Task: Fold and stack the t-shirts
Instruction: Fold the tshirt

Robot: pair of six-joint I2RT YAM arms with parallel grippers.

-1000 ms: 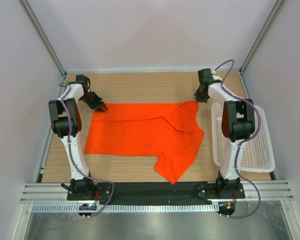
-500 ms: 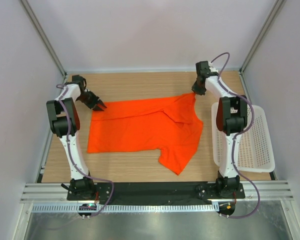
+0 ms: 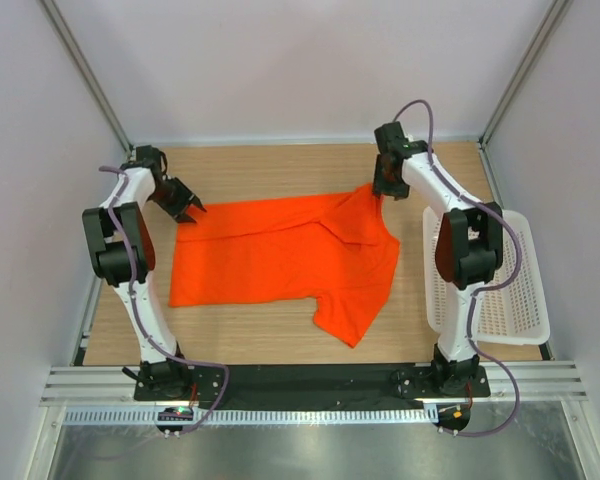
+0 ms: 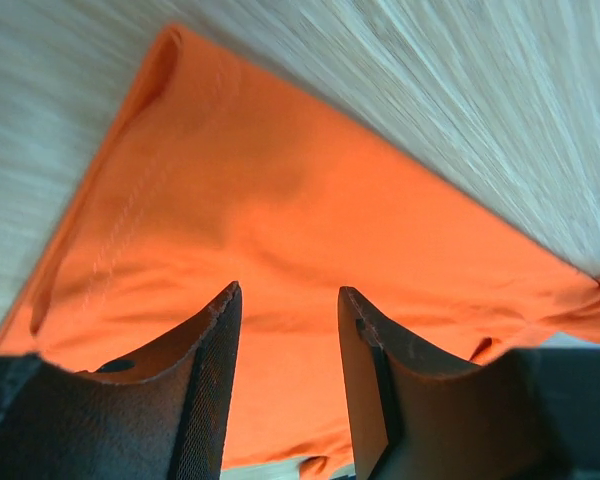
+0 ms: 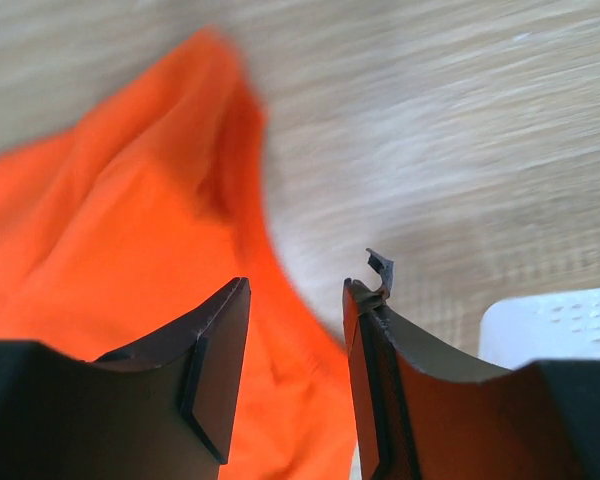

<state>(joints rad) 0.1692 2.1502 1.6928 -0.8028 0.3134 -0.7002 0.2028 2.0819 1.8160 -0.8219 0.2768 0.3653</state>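
One orange-red t-shirt (image 3: 280, 260) lies spread on the wooden table, with a sleeve sticking out at the near right. My left gripper (image 3: 190, 212) is open over the shirt's far left corner. In the left wrist view the gripper (image 4: 285, 292) has nothing between its fingers and the orange fabric (image 4: 280, 190) lies flat below. My right gripper (image 3: 379, 190) is open at the shirt's far right corner. Its wrist view shows the gripper (image 5: 295, 285) with jaws apart above the cloth's edge (image 5: 110, 200), holding nothing.
A white lattice basket (image 3: 505, 290) stands at the right edge of the table, and its corner (image 5: 565, 320) shows in the right wrist view. Bare wood (image 3: 280, 170) runs along the far side. Grey walls close in the table on three sides.
Both grippers have opened, and the right one has let go of the shirt's far right corner. The shirt was drawn a little farther back. The right gripper has shifted left.
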